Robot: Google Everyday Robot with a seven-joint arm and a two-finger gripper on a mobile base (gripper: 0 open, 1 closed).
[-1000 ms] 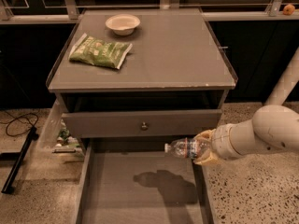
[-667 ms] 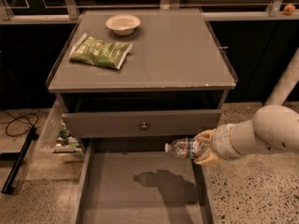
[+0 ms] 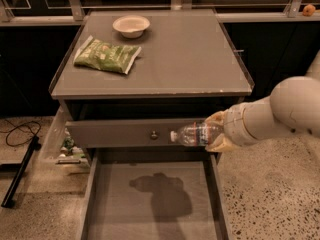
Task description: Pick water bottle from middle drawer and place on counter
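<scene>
Pincer (image 3: 216,131) w/ bottle (image 3: 194,134) over drawer (image 3: 112,206)

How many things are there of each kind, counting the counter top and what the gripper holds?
Bowl: 1, on the counter
Snack bag: 1, on the counter
Water bottle: 1, in the gripper over the open drawer
Total: 3

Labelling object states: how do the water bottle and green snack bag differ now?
The water bottle is clear plastic; the green snack bag is opaque. The bottle hangs sideways in the tool, above the open middle drawer; the bag lies flat on the counter. Neither rests in the drawer.
</scene>
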